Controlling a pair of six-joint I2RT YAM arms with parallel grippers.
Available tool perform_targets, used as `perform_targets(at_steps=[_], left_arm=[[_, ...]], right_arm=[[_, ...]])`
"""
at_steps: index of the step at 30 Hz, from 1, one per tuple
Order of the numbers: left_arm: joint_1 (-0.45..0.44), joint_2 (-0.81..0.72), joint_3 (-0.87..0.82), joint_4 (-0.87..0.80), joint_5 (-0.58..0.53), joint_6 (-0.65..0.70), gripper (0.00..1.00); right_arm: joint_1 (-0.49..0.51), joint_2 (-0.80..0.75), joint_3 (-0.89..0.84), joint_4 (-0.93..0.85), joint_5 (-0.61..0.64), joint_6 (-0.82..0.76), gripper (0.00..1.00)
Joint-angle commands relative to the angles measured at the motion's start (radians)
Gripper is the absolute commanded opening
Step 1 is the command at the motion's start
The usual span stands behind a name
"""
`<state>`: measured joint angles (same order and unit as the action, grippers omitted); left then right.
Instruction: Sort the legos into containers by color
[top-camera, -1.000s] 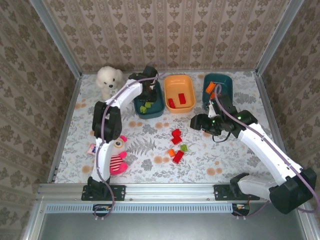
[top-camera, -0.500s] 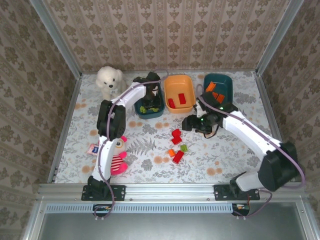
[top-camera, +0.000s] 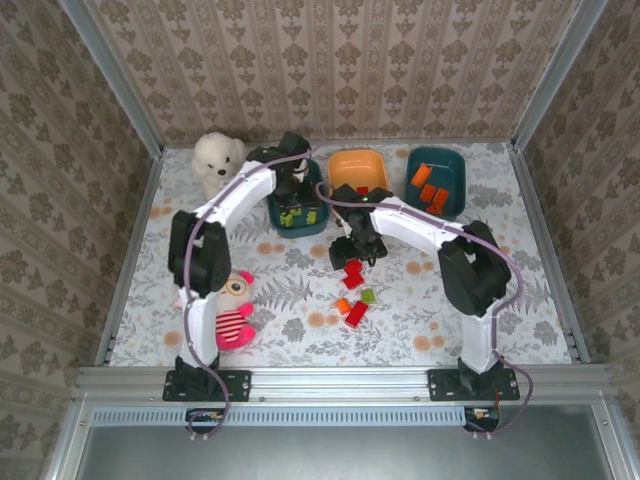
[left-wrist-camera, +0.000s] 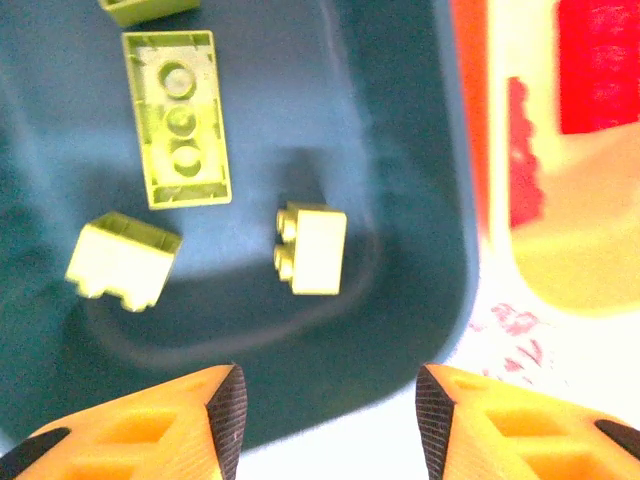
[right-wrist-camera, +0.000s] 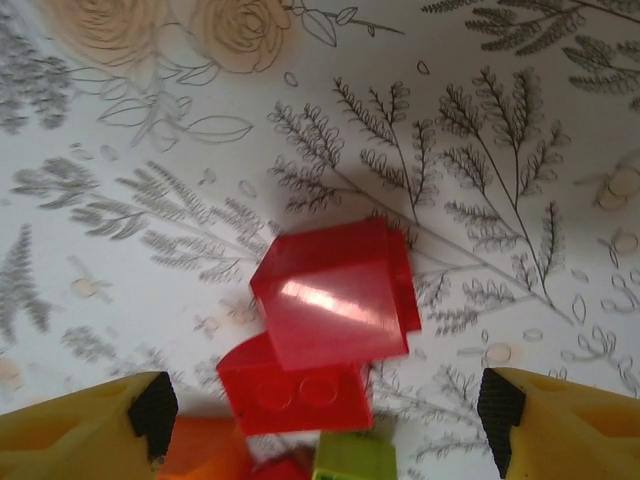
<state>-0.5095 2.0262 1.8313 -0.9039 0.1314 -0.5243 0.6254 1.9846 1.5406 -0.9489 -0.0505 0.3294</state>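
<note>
Over the left teal tub, the left end effector hangs with its fingers spread and empty; light green legos lie inside the tub. Above the worktop, the right end effector is spread wide over two touching red legos, gripping nothing.

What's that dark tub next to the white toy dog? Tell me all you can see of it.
It is a shallow dark teal tub of smooth plastic with rounded corners. It sits flat on the flowered table at the back, between the toy dog and an orange tub close beside it. Several loose light green bricks lie inside. The left gripper hovers over it, open and empty.
</note>
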Motion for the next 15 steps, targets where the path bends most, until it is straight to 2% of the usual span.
perform_targets(at_steps=[1,7,12,15], left_arm=[[0.005,-0.128,-0.102,0.022,-0.012,-0.06,0.52],[0.006,-0.326,-0.324,0.082,-0.015,-0.126,0.52],[0.003,-0.434,-0.458,0.091,-0.014,-0.152,0.52],[0.002,-0.469,-0.517,0.09,-0.022,-0.154,0.52]], right_arm=[[0.014,0.074,0.061,-0.095,0.092,-0.064,0.82],[0.014,0.14,0.095,-0.078,0.108,-0.065,0.7],[0.015,0.176,0.139,-0.078,0.085,-0.053,0.47],[0.016,0.172,0.131,-0.065,0.081,-0.039,0.38]])
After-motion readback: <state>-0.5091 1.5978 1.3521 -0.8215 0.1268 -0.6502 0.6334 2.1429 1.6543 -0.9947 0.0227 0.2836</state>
